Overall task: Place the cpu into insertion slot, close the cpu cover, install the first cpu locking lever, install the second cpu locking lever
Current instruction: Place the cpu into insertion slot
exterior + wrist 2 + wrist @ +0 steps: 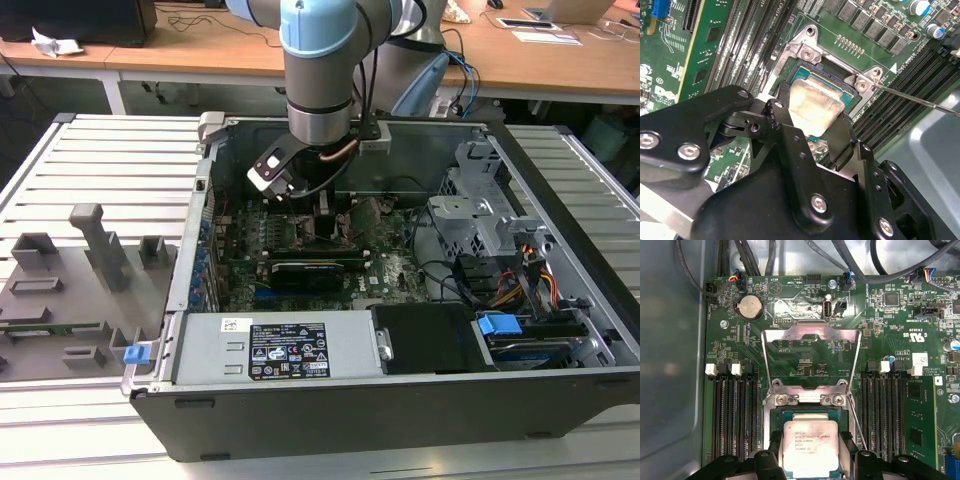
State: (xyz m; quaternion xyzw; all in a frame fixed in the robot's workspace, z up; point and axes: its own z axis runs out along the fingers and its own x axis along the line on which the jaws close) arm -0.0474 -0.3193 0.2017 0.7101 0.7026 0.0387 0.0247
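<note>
My gripper is shut on the cpu, a pale silvery square chip, with one black finger against each of two opposite edges. In both wrist views the chip sits right over the insertion slot, whose dark field and metal rim show just beyond it. I cannot tell whether the chip rests fully in the slot. The cpu cover, a silver frame with a big window, stands swung open past the slot. A thin locking lever lies off to one side. In the exterior view the gripper reaches down into the open computer case.
Long black memory slots flank the socket on both sides. A black expansion card lies nearer the camera, then the power supply. Drive cage and cables fill the exterior view's right. A grey fixture tray sits outside the case.
</note>
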